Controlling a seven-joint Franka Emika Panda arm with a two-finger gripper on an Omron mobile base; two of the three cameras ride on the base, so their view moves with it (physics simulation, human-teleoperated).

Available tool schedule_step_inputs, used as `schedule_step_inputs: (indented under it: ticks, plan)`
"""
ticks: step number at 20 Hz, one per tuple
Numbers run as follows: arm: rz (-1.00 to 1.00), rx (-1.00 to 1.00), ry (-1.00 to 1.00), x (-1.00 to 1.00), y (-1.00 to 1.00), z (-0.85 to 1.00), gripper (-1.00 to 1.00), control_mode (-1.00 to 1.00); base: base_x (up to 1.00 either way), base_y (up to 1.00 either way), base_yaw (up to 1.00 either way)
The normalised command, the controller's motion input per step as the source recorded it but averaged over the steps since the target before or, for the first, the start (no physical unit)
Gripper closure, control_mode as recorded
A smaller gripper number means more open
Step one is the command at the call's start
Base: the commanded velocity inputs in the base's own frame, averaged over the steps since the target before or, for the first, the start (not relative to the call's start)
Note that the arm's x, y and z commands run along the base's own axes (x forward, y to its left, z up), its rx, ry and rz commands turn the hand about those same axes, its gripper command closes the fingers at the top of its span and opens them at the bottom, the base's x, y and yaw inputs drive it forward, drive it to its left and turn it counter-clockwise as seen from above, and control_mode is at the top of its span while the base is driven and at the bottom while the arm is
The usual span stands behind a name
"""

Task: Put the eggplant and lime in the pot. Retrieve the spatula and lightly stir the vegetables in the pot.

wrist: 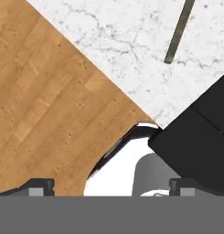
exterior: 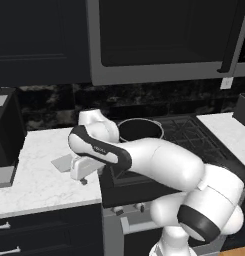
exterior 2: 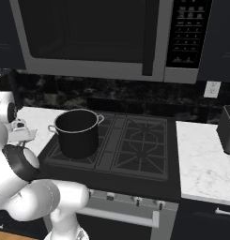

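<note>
on the stove's front left burner stands the pot (exterior 2: 77, 132), black, upright, metallic rim, side handles showing in the right base view; in the left base view its rim (exterior: 139, 129) rises just behind the arm's elbow. inside looks dark; contents cannot be told.

left of the stove, the white marbled desk (exterior: 36, 172) carries the spatula (exterior: 62, 163): its flat light-grey blade lies on the stone, partly hidden by the robot's hand. in the hand view a thin dark handle (wrist: 179, 31) lies on the marble near the top edge, running out of frame at the top.

gripper (wrist: 112, 186) hangs over the desk's front edge, close to the corner where marble meets the black stove (wrist: 200, 137); wooden floor (wrist: 45, 105) below on one side. its two dark fingertips (wrist: 38, 186) stand wide apart at the bottom of the hand view, nothing between them. from the left base view the hand (exterior: 85, 167) sits well above the desk, clear of the spatula.

overhead, a microwave (exterior 2: 102, 37) above the stove. a dark appliance (exterior: 5, 132) sits on the desk at far left. a second marbled desk (exterior 2: 205, 164) lies right of the stove, with a dark box (exterior 2: 227, 129) at its far edge.
</note>
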Motion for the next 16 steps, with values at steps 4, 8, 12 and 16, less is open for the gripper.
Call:
schedule_step_inputs:
  ticks: [4,8,12,16]
  plan:
    - [-0.03,-0.10,0.02,0.35,0.01,-0.48,-1.00,-1.00,0.00,0.00,0.00]
    - [-0.02,-0.03,0.00,0.41,0.03,-0.43,-1.00,-1.00,0.00,0.00,0.00]
    - [-0.02,-0.04,0.00,0.48,0.18,-0.30,-1.00,-1.00,0.00,0.00,0.00]
    - [0.00,-0.04,0.00,0.38,0.22,-0.33,-1.00,-1.00,0.00,0.00,0.00]
